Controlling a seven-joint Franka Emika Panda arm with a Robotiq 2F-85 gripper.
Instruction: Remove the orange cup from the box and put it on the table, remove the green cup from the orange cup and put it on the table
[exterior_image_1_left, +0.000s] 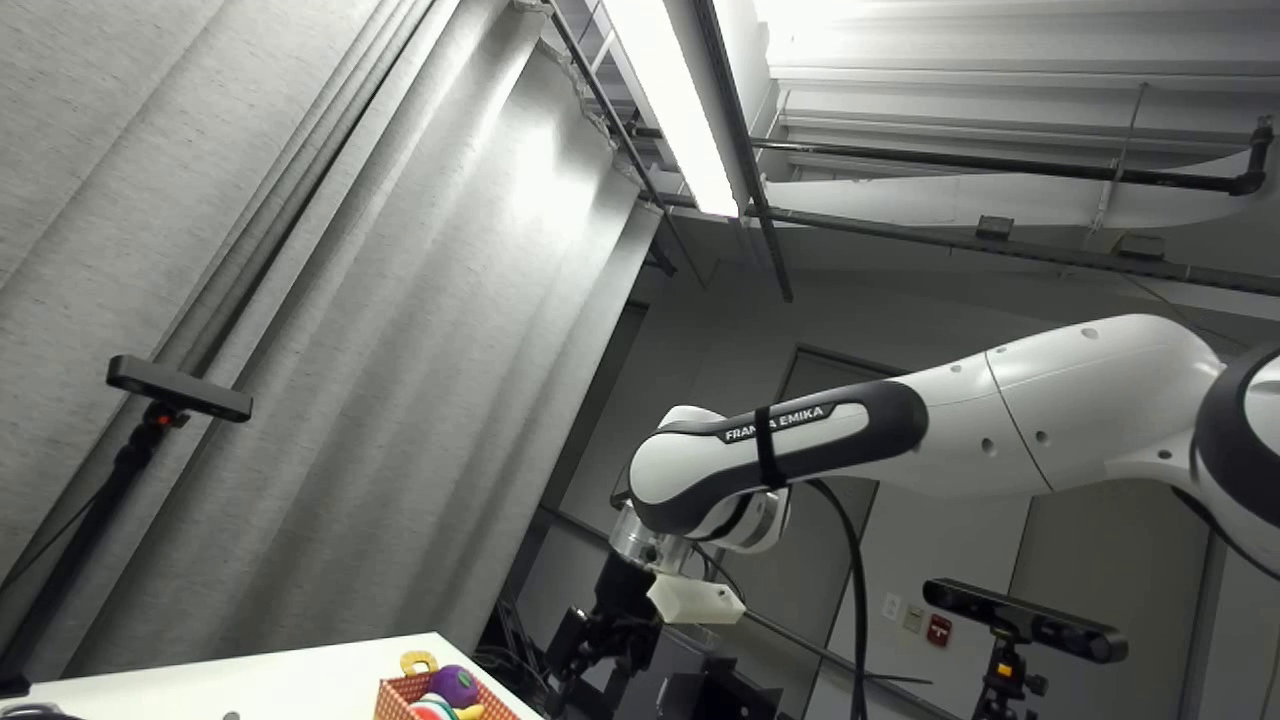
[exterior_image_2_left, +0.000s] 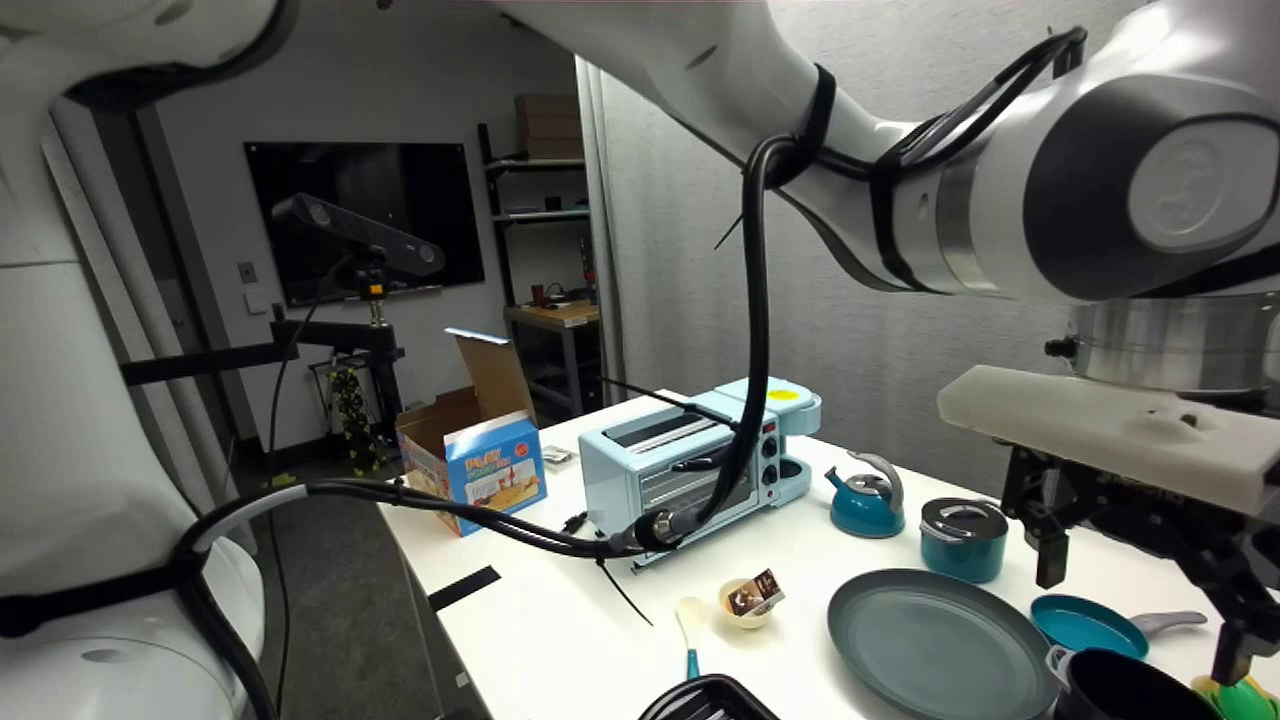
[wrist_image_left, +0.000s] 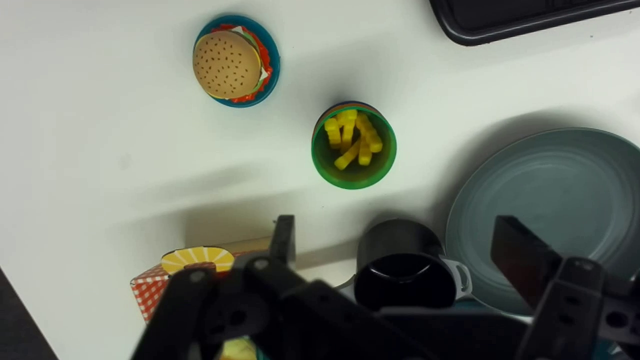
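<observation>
In the wrist view a green cup (wrist_image_left: 353, 181) holding yellow fry-shaped pieces stands on the pale table (wrist_image_left: 125, 115). It sits nested in an orange cup (wrist_image_left: 345, 104), of which only a thin rim shows, with a dark blue rim behind it. My gripper (wrist_image_left: 395, 220) is open and empty, its fingers apart above a black pot (wrist_image_left: 400, 240); the cups lie beyond the fingertips. The gripper also shows in both exterior views (exterior_image_1_left: 590, 690) (exterior_image_2_left: 1141, 615). An open cardboard box (exterior_image_2_left: 500, 470) stands at the table's far end. The cups cannot be made out in either exterior view.
A grey plate (wrist_image_left: 565, 195) lies beside the pot. A toy burger on a blue dish (wrist_image_left: 227, 65), a black tray (wrist_image_left: 525, 20) and a red-checked basket (wrist_image_left: 150, 290) surround the cups. A toaster oven (exterior_image_2_left: 680, 460), kettle (exterior_image_2_left: 868, 508) and lidded pot (exterior_image_2_left: 962, 545) stand farther off.
</observation>
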